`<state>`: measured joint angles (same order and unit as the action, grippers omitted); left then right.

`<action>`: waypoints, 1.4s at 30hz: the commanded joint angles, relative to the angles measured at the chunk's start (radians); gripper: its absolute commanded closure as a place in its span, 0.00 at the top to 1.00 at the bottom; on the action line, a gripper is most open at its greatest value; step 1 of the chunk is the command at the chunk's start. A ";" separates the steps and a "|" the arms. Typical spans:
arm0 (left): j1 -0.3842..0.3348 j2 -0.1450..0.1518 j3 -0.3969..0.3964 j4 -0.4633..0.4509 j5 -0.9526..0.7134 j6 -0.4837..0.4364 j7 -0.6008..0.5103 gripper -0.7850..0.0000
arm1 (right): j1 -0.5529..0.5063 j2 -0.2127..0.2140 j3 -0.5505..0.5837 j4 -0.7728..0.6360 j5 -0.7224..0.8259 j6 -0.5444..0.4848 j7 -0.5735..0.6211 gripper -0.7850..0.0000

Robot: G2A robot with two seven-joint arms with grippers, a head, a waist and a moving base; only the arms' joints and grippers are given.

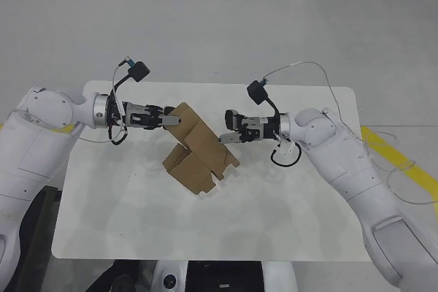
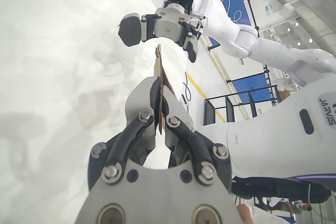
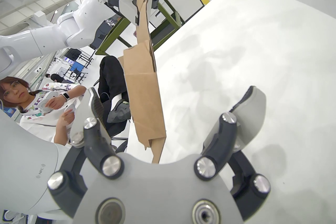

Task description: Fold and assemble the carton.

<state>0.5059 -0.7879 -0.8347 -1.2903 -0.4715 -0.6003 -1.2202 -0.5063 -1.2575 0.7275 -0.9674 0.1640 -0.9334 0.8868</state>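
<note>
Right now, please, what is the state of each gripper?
Left gripper: shut on the carton edge.
Right gripper: open, holding nothing.

Logo badge (image 2: 326, 114) with sideways lettering, a brand name, on white torso panel. Small three-letter mark (image 2: 237, 136) with wave symbol lower on same panel. Like small mark with wave symbol on grey-white casing (image 3: 40, 170) in right wrist view. Short line of tiny print on white backdrop (image 2: 242, 62) in room behind, too small to read surely. On carton (image 1: 197, 150): plain brown faces, nothing readable. On desk (image 1: 131, 219): plain white top, nothing readable.
</note>
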 commanded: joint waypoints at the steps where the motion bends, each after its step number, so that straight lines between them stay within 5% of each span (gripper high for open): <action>1: -0.003 0.007 0.012 -0.009 -0.001 -0.006 0.006 0.00 | 0.018 -0.004 -0.049 0.001 0.007 -0.016 -0.016 1.00; 10: -0.028 0.029 0.061 -0.016 -0.015 -0.027 0.027 0.00 | 0.093 -0.016 -0.241 0.020 0.027 -0.079 -0.079 1.00; 11: -0.031 0.031 0.066 -0.017 -0.018 -0.028 0.028 0.00 | 0.100 -0.017 -0.255 0.023 0.035 -0.079 -0.079 0.84; 12: -0.033 0.033 0.071 -0.018 -0.020 -0.029 0.029 0.00 | 0.107 -0.018 -0.266 0.027 0.043 -0.079 -0.079 0.50; 15: -0.040 0.039 0.085 -0.021 -0.030 -0.031 0.031 0.00 | 0.123 -0.020 -0.291 0.038 0.063 -0.079 -0.079 0.20; 19: -0.047 0.048 0.102 -0.026 -0.055 -0.026 0.026 0.00 | 0.140 -0.019 -0.312 0.050 0.080 -0.079 -0.079 0.00; 30: -0.070 0.068 0.136 -0.035 -0.084 -0.029 0.029 0.00 | 0.159 -0.007 -0.374 0.015 0.148 -0.079 -0.079 0.00; 33: -0.080 0.075 0.137 -0.039 -0.091 -0.050 0.050 1.00 | 0.164 -0.001 -0.385 0.002 0.185 -0.079 -0.079 0.00; 42: -0.098 0.109 0.118 -0.010 -0.135 -0.114 0.114 1.00 | 0.148 0.022 -0.332 0.006 0.354 -0.079 -0.079 0.00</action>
<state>0.4071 -0.6842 -0.7123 -1.3093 -0.6054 -0.7025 -1.1183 -0.3524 -1.2379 0.3821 -0.9671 0.4902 -1.0123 0.8079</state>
